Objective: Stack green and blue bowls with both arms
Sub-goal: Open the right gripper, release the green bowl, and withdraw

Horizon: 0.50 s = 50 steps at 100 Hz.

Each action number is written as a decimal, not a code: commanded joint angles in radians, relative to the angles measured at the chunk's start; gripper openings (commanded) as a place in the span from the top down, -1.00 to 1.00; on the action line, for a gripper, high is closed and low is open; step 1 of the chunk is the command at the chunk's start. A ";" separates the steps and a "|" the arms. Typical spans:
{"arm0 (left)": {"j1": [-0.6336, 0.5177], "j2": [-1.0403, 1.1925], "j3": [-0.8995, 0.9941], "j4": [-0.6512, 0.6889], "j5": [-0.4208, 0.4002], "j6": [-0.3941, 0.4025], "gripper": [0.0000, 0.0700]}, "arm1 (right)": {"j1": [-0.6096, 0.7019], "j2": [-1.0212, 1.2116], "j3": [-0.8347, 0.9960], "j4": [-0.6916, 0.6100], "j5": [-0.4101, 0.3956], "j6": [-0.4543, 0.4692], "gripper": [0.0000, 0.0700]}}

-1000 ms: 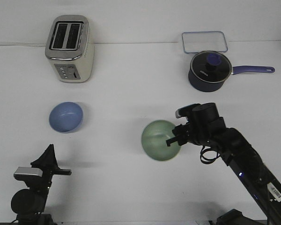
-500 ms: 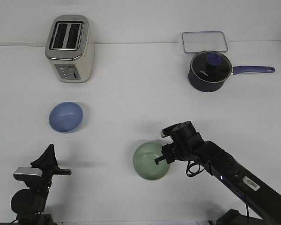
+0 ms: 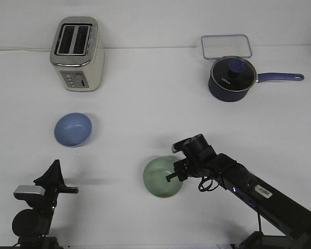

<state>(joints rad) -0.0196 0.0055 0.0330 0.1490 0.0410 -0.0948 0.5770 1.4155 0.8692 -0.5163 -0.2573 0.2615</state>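
Presently, front view: right gripper (image 3: 172,175) opening at the rim of the green bowl (image 3: 161,178), which rests on the white table (image 3: 145,104). Blue bowl (image 3: 73,129) sits well apart, left. Left gripper (image 3: 54,174) idle; jaw shut on nothing. Toaster (image 3: 77,53), saucepan (image 3: 232,79) behind.

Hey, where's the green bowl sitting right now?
In the front view, the green bowl is near the table's front edge, slightly right of centre, with the right hand at its right rim. The blue bowl lies farther back on the left.
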 commanded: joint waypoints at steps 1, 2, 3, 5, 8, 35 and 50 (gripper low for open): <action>0.002 0.000 -0.015 0.014 0.002 -0.005 0.96 | 0.009 0.019 0.009 0.007 0.002 -0.003 0.30; 0.002 0.000 -0.015 0.014 0.002 -0.006 0.96 | 0.009 0.019 0.009 0.007 0.002 -0.003 0.24; 0.002 0.000 -0.014 0.014 0.002 -0.007 0.96 | 0.009 0.019 0.009 0.007 0.002 -0.003 0.18; 0.002 0.000 -0.013 0.013 0.002 -0.015 0.96 | 0.009 0.018 0.010 0.008 0.002 -0.004 0.10; 0.002 0.000 -0.011 0.013 0.002 -0.032 0.96 | 0.008 0.013 0.011 0.008 0.003 -0.004 0.02; 0.002 0.000 0.033 -0.006 0.002 -0.244 0.97 | -0.051 -0.159 0.067 0.008 -0.004 -0.051 0.00; 0.002 0.008 0.112 -0.153 -0.012 -0.264 0.97 | -0.105 -0.322 0.073 0.051 0.016 -0.108 0.00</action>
<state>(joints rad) -0.0196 0.0067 0.1013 0.0475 0.0399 -0.3302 0.4805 1.1358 0.9325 -0.4793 -0.2569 0.2058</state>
